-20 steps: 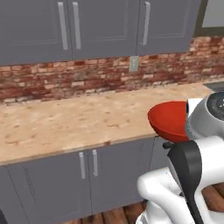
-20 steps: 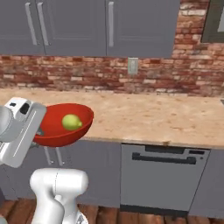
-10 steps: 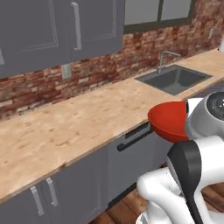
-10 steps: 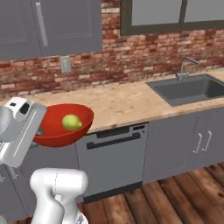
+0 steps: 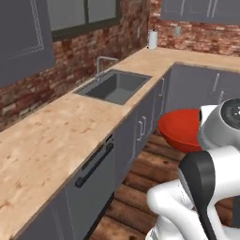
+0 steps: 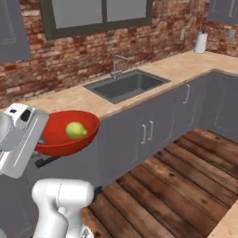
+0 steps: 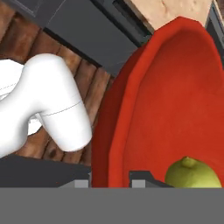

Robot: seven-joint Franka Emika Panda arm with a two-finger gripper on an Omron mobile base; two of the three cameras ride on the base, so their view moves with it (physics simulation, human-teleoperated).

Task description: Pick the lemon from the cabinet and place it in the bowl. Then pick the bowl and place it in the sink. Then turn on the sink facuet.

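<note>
Claw (image 7: 109, 181) clamped on the red bowl's (image 7: 131, 109) rim, bowl held in the air off the counter's (image 6: 88, 95) edge. Lemon (image 6: 76, 130) sits inside, just beside the claw; left view shows the bowl's underside. Sink (image 6: 125, 86) and tap (image 6: 116, 62) well beyond.

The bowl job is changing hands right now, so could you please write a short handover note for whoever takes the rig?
Gripper: shut on the rim of the bowl, carrying it in the air in front of the base, off the counter.
Lemon: lying inside the bowl.
Sink: set in the counter ahead, nothing in it that I can see; faucet stands at its back edge by the brick wall, and no water shows.
Done: lemon in bowl, bowl picked up.
Left: set the bowl in the sink, let go, then turn on the faucet.
</note>
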